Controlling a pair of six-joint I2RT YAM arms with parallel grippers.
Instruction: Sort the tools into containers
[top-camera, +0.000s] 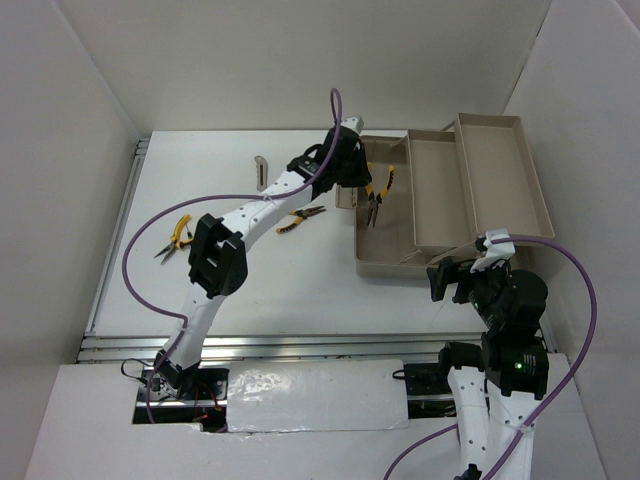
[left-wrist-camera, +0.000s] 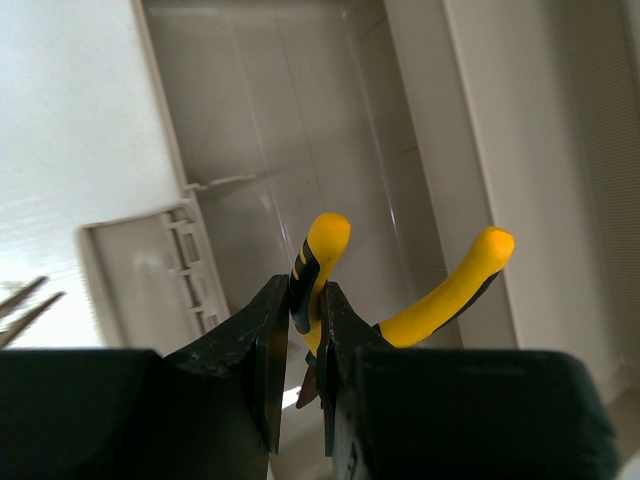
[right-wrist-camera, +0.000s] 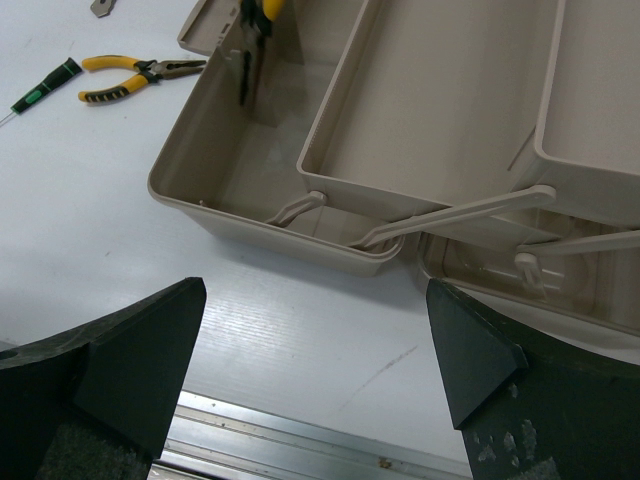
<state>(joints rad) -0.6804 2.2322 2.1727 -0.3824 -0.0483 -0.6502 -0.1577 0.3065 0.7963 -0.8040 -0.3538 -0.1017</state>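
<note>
My left gripper (top-camera: 358, 190) is shut on one handle of yellow-and-black pliers (top-camera: 383, 185) and holds them nose-down over the deep tub of the beige toolbox (top-camera: 385, 268). In the left wrist view the fingers (left-wrist-camera: 262, 330) pinch the handle of the pliers (left-wrist-camera: 450, 290) above the tub floor (left-wrist-camera: 300, 120). Two more pliers lie on the table, one pair at the left (top-camera: 175, 236) and one pair near the tub (top-camera: 303, 217). A flat grey piece (top-camera: 260, 170) lies farther back. My right gripper (right-wrist-camera: 310, 350) is open and empty in front of the toolbox.
Two shallow fold-out trays (top-camera: 440, 190) (top-camera: 505, 170) stand raised to the right of the tub on link arms (right-wrist-camera: 450, 212). A green-marked screwdriver (right-wrist-camera: 40, 92) lies by the pliers near the tub (right-wrist-camera: 130, 75). A metal rail (right-wrist-camera: 300, 440) edges the table's front.
</note>
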